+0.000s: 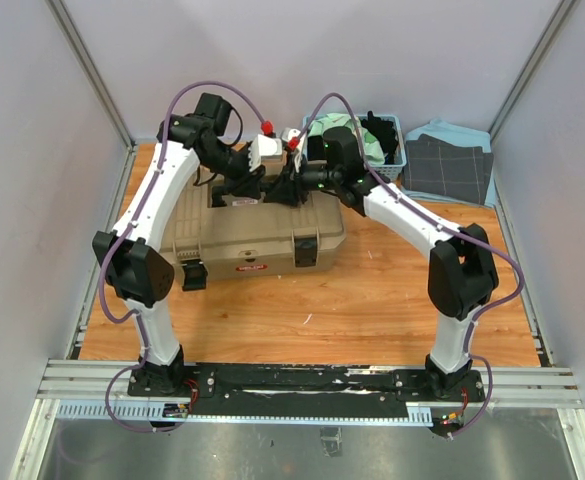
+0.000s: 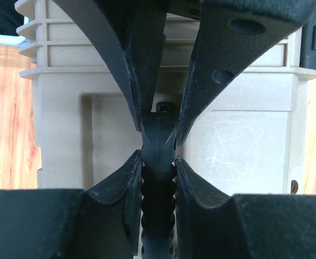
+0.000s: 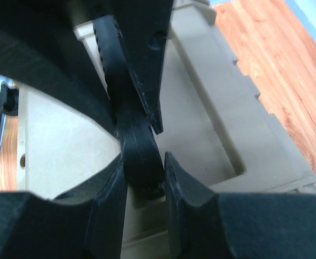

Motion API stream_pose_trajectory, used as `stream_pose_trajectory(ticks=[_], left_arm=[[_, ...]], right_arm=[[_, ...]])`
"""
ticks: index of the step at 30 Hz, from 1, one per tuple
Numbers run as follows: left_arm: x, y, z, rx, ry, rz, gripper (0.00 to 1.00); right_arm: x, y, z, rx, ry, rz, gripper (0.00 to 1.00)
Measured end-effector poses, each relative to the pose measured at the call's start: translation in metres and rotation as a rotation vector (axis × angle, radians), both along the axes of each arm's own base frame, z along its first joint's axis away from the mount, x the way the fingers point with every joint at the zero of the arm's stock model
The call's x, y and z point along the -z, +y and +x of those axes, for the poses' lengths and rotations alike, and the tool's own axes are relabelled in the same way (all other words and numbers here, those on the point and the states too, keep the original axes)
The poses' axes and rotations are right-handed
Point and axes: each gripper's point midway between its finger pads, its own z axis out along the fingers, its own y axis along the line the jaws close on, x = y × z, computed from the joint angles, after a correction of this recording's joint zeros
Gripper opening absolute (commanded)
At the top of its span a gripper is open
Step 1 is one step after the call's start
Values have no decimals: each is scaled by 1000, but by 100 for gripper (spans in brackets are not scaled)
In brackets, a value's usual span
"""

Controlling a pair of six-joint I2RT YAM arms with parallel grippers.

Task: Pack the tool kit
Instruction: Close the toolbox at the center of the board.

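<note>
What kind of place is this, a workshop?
Probably a robotics test booth rather than a workshop: a wooden table boxed in by grey panels, two arms bolted to a metal rail at its near edge, and practice props, a tan toolbox and a blue basket of cloths.

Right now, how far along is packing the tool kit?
Done: the toolbox lid is down, and no tools are visible outside it. In hand: left gripper and right gripper both clamp the black handle. Remaining: latches can't be confirmed fastened from here; likely letting go of the handle comes next.
</note>
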Motion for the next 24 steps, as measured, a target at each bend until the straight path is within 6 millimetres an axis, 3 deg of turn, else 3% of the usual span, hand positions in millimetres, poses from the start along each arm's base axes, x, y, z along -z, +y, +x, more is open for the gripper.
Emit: stream_pose_trajectory(ticks=[2, 4, 7, 10, 12, 15, 17, 20, 24], left_arm=[[-1, -1, 5, -33, 1, -7, 63], [-13, -6, 20, -79, -58, -46, 73], [-31, -5, 32, -183, -127, -100, 82], [-66, 0, 38, -292, -237, -204, 83], [-91, 16, 38, -378, -296, -269, 83], [-129, 57, 39, -546, -369, -373, 83], [-142, 87, 37, -665, -390, -428, 83], [-135, 118, 27, -806, -364, -478, 82], [-94, 131, 3, -919, -262, -488, 82]], right_arm=[[0, 0, 3, 15, 14, 3, 1], [1, -1, 7, 34, 26, 6, 1], [0, -1, 10, 61, 43, 5, 1], [-1, 2, 14, 92, 87, 7, 1], [-1, 4, 17, 125, 121, 10, 1], [0, 7, 23, 187, 175, 20, 1], [-1, 9, 26, 227, 201, 24, 1], [-1, 13, 31, 292, 223, 25, 1], [-1, 16, 38, 384, 227, 23, 1]])
